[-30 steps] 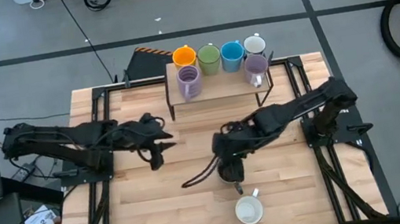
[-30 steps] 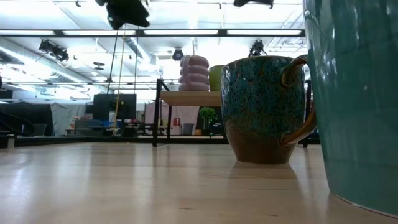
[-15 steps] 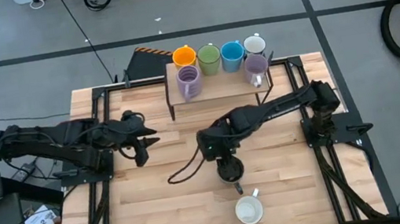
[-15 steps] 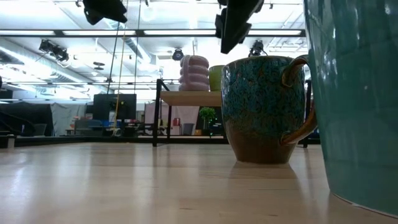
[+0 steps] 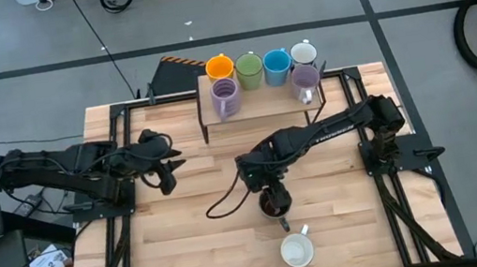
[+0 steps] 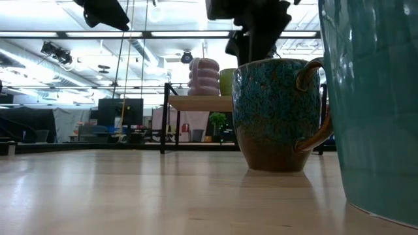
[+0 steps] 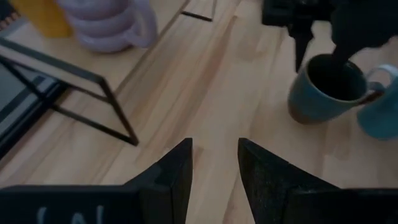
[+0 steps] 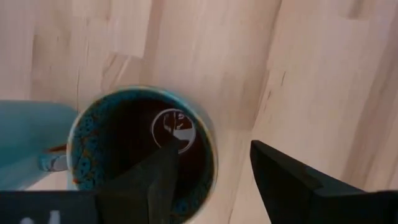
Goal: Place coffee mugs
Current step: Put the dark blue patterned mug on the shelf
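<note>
The dark mug (image 5: 274, 206) with a blue speckled glaze stood upright on the wooden surface (image 5: 189, 245), a little near of the middle. In the low view its brown lower part and its handle (image 6: 312, 104) on the right side were seen. Just near of it, towards the front edge, a teal mug (image 5: 297, 251) stood apart from it. Six more mugs were kept on the small raised shelf (image 5: 258, 102) at the far side of the surface: an orange mug (image 5: 220, 67), a green mug (image 5: 250, 69), a blue mug (image 5: 277, 64) and a cream mug (image 5: 303, 52) in the far row, and two lilac mugs (image 5: 226, 97) in front of them.

The right hand (image 8: 211, 171) was placed directly over the dark mug. In the right wrist view, one finger (image 8: 158, 180) was seen over the dark inside of the mug and the other finger outside the rim, so the wall lay between them. The fingers were spread apart and were not pressed on the rim; no mug was held.

The left hand (image 7: 214, 165) was held above the surface at the left, well apart from every mug. Its fingers were set narrowly open with a clear gap, and nothing was between them.
</note>
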Controlling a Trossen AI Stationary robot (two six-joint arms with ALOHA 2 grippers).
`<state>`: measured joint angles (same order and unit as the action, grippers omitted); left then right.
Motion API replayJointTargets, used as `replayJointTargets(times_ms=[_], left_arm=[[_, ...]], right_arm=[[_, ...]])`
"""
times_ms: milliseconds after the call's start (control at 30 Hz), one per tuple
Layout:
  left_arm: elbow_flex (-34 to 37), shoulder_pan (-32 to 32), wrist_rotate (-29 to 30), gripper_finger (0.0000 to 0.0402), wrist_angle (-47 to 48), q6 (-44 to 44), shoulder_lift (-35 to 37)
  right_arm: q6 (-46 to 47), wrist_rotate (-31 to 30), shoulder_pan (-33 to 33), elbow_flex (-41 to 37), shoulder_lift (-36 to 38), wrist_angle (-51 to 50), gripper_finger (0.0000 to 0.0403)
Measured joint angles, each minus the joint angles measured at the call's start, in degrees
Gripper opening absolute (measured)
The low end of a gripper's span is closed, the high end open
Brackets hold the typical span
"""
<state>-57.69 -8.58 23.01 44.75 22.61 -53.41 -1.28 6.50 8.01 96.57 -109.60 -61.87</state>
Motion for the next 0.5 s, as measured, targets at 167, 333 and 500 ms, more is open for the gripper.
replayJointTargets(times_ms=[167, 333, 500], left_arm=[[-0.02, 0.00, 2.18, 0.0134, 0.39, 0.69, 1.28], [-0.02, 0.10, 3.31, 0.0134, 0.63, 0.27, 2.34], [-0.02, 0.16, 3.46, 0.0134, 0.56, 0.29, 2.88]], right_arm=[[0.02, 0.66, 0.02, -2.57, 0.02, 2.35, 0.0187], [0.02, 0.66, 0.02, -5.00, 0.02, 4.81, 0.0169], [1.03, 0.66, -0.28, -7.35, 0.02, 5.29, 0.0157]])
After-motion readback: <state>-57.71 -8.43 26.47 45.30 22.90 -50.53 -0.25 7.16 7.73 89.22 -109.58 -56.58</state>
